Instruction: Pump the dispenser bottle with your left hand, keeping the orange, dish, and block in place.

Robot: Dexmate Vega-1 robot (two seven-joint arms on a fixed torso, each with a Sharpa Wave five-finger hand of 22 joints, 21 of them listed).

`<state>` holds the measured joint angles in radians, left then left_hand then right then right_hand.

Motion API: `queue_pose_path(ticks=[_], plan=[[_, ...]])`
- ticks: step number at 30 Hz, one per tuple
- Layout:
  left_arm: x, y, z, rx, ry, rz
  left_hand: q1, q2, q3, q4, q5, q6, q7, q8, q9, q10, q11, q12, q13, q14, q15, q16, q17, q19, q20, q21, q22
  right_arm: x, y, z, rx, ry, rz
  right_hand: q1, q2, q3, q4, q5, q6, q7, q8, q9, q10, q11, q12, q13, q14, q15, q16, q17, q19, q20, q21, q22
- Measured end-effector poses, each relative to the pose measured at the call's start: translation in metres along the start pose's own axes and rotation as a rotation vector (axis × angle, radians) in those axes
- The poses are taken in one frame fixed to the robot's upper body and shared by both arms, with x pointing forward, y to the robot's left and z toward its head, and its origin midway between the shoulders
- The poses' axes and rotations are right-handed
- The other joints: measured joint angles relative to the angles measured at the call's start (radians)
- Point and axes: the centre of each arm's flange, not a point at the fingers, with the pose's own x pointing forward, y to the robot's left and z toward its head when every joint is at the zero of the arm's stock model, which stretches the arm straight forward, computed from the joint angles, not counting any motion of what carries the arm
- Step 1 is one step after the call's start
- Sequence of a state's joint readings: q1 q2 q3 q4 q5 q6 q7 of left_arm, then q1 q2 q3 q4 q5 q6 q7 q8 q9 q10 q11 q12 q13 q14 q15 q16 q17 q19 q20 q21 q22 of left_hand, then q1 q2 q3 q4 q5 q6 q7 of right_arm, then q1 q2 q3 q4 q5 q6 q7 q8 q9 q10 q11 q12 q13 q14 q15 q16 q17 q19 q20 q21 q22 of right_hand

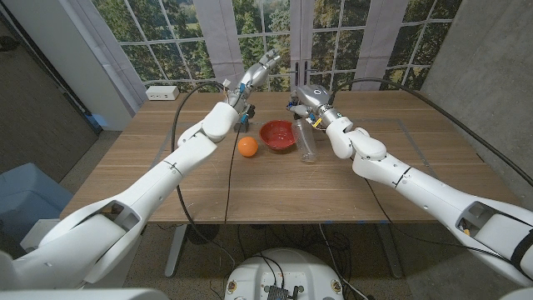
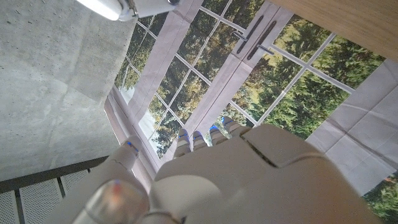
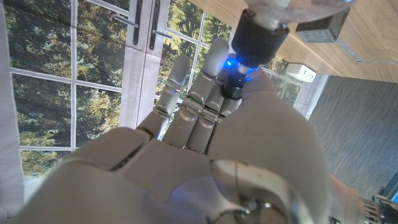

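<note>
The clear dispenser bottle is at a tilt right of the red dish, and the orange lies left of the dish. A small dark grey block peeks out beside my left forearm. My left hand is raised in the air above the table's far side, fingers apart, holding nothing; the left wrist view has its back against the windows. My right hand sits over the bottle's top. Its fingers reach to the black pump neck; whether they clasp it I cannot tell.
A white power strip lies at the table's far left corner. Black cables run along both arms and across the wooden table. Windows stand behind the far edge.
</note>
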<state>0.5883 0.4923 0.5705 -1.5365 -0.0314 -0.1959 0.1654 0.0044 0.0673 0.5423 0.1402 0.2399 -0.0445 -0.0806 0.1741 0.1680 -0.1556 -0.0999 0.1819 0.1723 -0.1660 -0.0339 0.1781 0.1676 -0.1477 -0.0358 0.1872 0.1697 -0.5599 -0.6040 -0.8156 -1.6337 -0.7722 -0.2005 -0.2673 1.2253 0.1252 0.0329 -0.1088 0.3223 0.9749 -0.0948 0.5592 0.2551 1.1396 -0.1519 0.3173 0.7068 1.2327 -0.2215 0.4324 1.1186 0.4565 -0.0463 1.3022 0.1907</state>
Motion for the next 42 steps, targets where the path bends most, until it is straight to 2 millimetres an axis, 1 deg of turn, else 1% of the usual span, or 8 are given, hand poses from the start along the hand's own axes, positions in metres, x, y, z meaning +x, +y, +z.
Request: queue_pose_path(ticks=[6, 8, 15, 17, 19, 31, 32, 42], plan=[[-0.012, 0.009, -0.007, -0.014, 0.036, 0.023, 0.004, 0.004, -0.004, -0.004, 0.0, 0.0, 0.0, 0.0, 0.0, 0.0, 0.0, 0.0, 0.0, 0.0, 0.0, 0.0, 0.0, 0.005, 0.005, 0.0, -0.002, -0.005, -0.005, -0.005, 0.014, 0.02, -0.034, 0.0, 0.0, -0.004, 0.004, 0.0, 0.0, 0.0, 0.0, 0.0, 0.0, 0.0, -0.002, 0.0, 0.0, 0.0, 0.0, 0.0, -0.003, 0.003, 0.004, 0.0], [-0.017, 0.011, -0.01, -0.018, 0.049, 0.03, 0.004, 0.004, -0.004, -0.004, 0.0, 0.0, 0.0, 0.0, 0.0, 0.0, 0.0, 0.0, 0.0, 0.0, 0.0, 0.0, 0.0, 0.011, 0.0, 0.0, -0.002, -0.007, -0.006, -0.007, 0.019, 0.027, -0.047, 0.0, 0.0, -0.004, 0.004, 0.0, 0.0, 0.0, 0.0, 0.0, 0.0, 0.0, -0.008, -0.002, 0.0, 0.0, 0.0, 0.0, -0.003, 0.003, 0.003, 0.0], [-0.03, 0.02, -0.019, -0.047, 0.087, 0.056, 0.004, 0.004, -0.004, -0.004, 0.0, 0.0, 0.0, 0.0, 0.0, 0.0, 0.0, 0.0, 0.0, 0.0, 0.0, 0.0, 0.0, 0.011, 0.0, 0.0, -0.002, -0.013, -0.009, -0.014, 0.036, 0.05, -0.088, 0.005, 0.005, -0.004, 0.004, 0.0, 0.0, 0.0, 0.0, 0.0, 0.0, 0.0, -0.009, 0.0, 0.0, 0.0, 0.0, 0.004, -0.003, 0.003, 0.003, 0.0], [-0.034, 0.022, -0.022, -0.054, 0.099, 0.061, 0.004, 0.004, -0.004, -0.004, 0.0, 0.0, 0.0, 0.0, 0.0, 0.0, 0.0, 0.0, 0.0, 0.0, 0.0, 0.0, 0.0, 0.011, 0.0, 0.005, -0.002, -0.013, -0.01, -0.015, 0.039, 0.053, -0.097, 0.005, 0.005, -0.008, 0.008, 0.0, 0.0, 0.0, 0.0, 0.0, 0.0, 0.0, -0.009, -0.002, 0.0, 0.0, 0.0, 0.004, -0.003, 0.003, 0.003, 0.0], [-0.038, 0.024, -0.024, -0.058, 0.108, 0.068, 0.004, 0.004, -0.004, -0.004, 0.0, 0.0, 0.0, 0.0, 0.0, 0.0, 0.0, 0.0, 0.0, 0.0, 0.0, 0.0, 0.0, 0.011, 0.0, 0.007, -0.002, -0.016, -0.011, -0.019, 0.043, 0.063, -0.109, 0.005, 0.005, -0.011, 0.005, 0.0, 0.0, 0.0, -0.005, 0.0, 0.0, 0.0, -0.009, -0.001, 0.0, 0.0, -0.004, 0.004, -0.003, 0.003, 0.003, 0.0], [-0.06, 0.036, -0.039, -0.094, 0.176, 0.119, 0.004, 0.004, -0.007, -0.007, 0.0, 0.0, 0.0, 0.0, 0.0, 0.0, 0.0, 0.0, 0.0, 0.0, 0.0, 0.0, 0.0, 0.011, 0.0, 0.007, -0.002, -0.03, -0.017, -0.037, 0.062, 0.126, -0.171, 0.005, 0.005, -0.012, 0.004, 0.0, 0.0, 0.0, -0.006, 0.0, 0.0, 0.0, -0.009, 0.0, 0.0, 0.0, -0.004, 0.009, -0.003, 0.003, 0.007, 0.0], [-0.065, 0.038, -0.042, -0.097, 0.187, 0.126, 0.004, 0.004, -0.007, -0.007, 0.0, 0.0, 0.0, 0.0, 0.0, 0.0, 0.0, 0.0, 0.0, 0.0, 0.0, 0.0, 0.0, 0.011, 0.0, 0.007, -0.002, -0.032, -0.019, -0.04, 0.068, 0.14, -0.185, 0.005, 0.005, -0.012, 0.004, 0.0, 0.0, 0.0, -0.006, 0.0, 0.002, -0.002, -0.009, 0.0, 0.0, 0.0, -0.004, 0.009, -0.003, 0.003, 0.007, 0.0], [-0.079, 0.042, -0.052, -0.123, 0.227, 0.155, 0.004, 0.004, -0.007, -0.007, 0.0, 0.0, 0.0, 0.0, 0.0, 0.005, 0.005, 0.0, 0.0, 0.0, 0.0, 0.0, 0.0, 0.011, 0.0, 0.007, -0.002, -0.047, -0.019, -0.057, 0.074, 0.215, -0.217, 0.005, 0.005, -0.016, 0.008, 0.007, 0.0, 0.0, -0.006, 0.0, 0.005, -0.005, -0.009, 0.0, 0.0, 0.0, -0.008, 0.009, -0.003, 0.003, 0.011, 0.0]])
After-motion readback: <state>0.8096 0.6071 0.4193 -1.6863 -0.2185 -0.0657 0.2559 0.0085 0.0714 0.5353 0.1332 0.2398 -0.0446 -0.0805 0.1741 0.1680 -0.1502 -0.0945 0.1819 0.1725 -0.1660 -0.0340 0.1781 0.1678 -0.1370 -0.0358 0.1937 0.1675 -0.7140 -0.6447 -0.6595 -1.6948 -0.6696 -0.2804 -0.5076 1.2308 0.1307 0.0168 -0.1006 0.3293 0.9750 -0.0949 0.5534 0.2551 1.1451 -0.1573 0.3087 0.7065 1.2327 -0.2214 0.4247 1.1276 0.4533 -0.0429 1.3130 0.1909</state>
